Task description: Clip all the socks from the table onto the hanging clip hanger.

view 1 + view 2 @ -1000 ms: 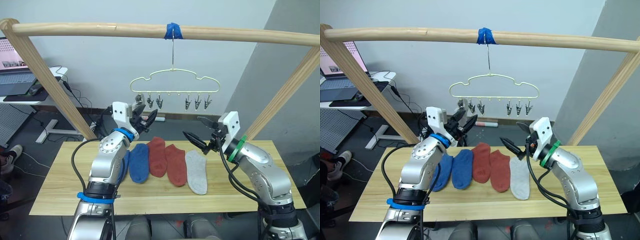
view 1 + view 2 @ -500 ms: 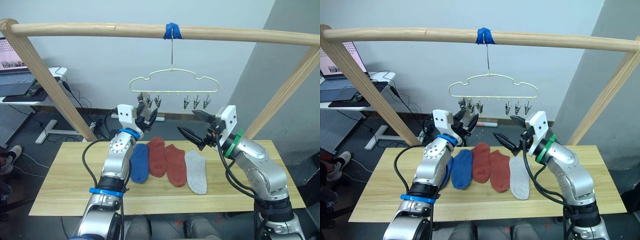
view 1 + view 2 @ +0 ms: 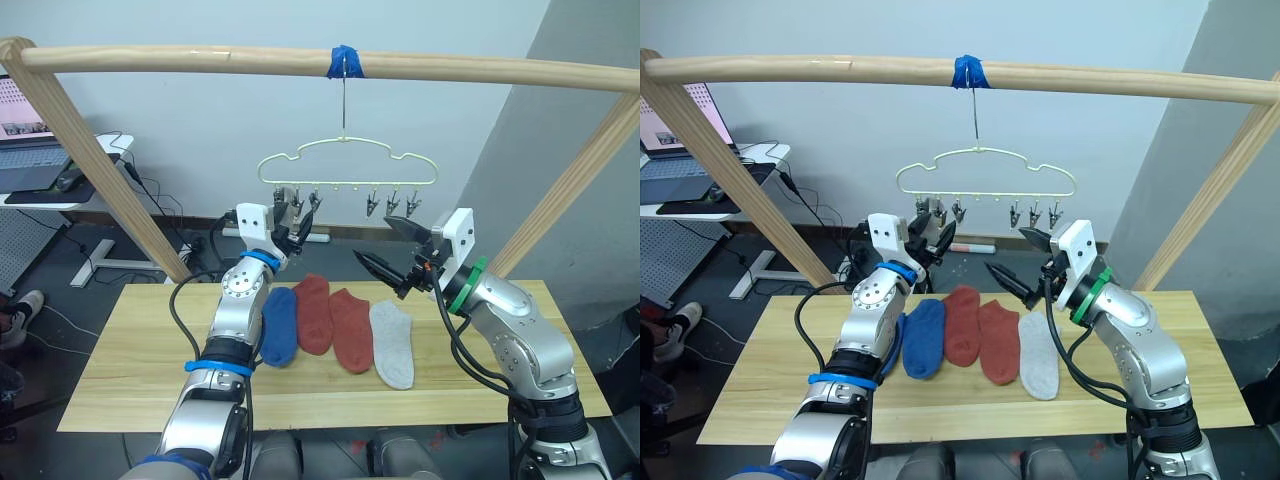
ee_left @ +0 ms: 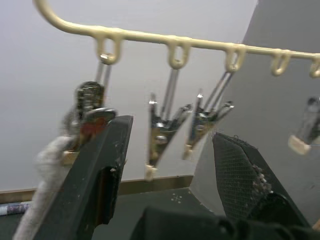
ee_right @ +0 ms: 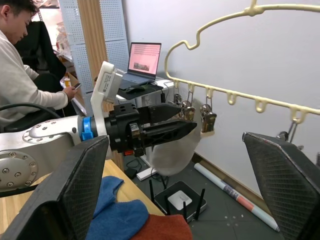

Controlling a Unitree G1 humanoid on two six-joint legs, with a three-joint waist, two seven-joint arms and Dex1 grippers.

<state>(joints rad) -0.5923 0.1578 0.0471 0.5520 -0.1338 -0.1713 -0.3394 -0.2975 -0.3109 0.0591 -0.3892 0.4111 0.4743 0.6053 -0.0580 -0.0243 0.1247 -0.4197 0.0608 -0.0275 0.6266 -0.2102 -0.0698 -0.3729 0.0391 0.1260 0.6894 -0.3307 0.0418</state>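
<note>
The pale clip hanger (image 3: 350, 184) hangs by its hook from the rail, with metal clips along its lower wire. My left gripper (image 3: 298, 224) is raised to the left clips with its fingers (image 4: 95, 170) apart. A light grey sock (image 5: 172, 147) hangs at the leftmost clip (image 4: 89, 102), against the outside of one finger. I cannot tell whether the clip bites it. My right gripper (image 3: 375, 240) is open below the hanger's right half, over the table (image 3: 120, 370). On the table lie a blue sock (image 3: 278, 325), two red socks (image 3: 313, 312) and a grey sock (image 3: 392, 344). Another blue sock (image 3: 890, 350) is partly behind my left arm.
The thick wooden rail (image 3: 200, 58) spans the top on slanted posts (image 3: 100, 170) at either side. A white desk with a laptop (image 3: 30, 165) stands behind on the left. A seated person (image 5: 20, 75) shows near it. A small router (image 5: 182, 200) lies on the floor.
My left gripper has dropped slightly at the hanger's left clips. My right gripper has lifted slightly and moved left. The socks on the table have not moved.
</note>
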